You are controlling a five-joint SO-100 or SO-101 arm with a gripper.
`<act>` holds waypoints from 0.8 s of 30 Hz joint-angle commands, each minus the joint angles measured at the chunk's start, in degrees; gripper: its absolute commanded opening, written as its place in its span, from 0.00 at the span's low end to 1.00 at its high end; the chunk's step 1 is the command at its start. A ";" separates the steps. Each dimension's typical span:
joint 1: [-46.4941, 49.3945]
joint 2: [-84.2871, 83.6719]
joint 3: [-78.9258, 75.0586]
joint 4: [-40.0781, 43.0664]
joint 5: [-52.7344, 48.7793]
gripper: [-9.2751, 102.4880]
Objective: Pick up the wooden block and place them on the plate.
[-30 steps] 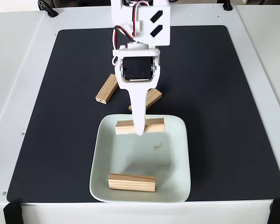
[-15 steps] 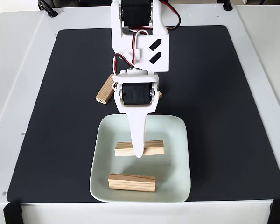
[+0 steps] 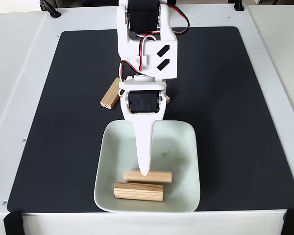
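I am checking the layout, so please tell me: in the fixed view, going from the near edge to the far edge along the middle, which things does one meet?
Near rim of the plate → wooden block lying nearest → wooden block under the gripper tip → wooden block on the black mat, beyond the plate.

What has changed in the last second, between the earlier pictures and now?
The gripper carried a wooden block from the far edge of the plate toward its near edge, right behind the block already lying there. It has let go. That near block, the plate and the block on the black mat stayed in place.
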 commanded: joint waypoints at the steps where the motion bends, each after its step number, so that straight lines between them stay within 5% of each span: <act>1: 0.53 5.71 2.55 0.09 -0.44 0.43; 9: 0.35 21.09 19.69 0.09 -0.44 0.33; 17: 0.53 40.96 43.51 0.09 -10.02 0.07; 24: 2.55 55.90 64.42 -0.62 -24.70 0.08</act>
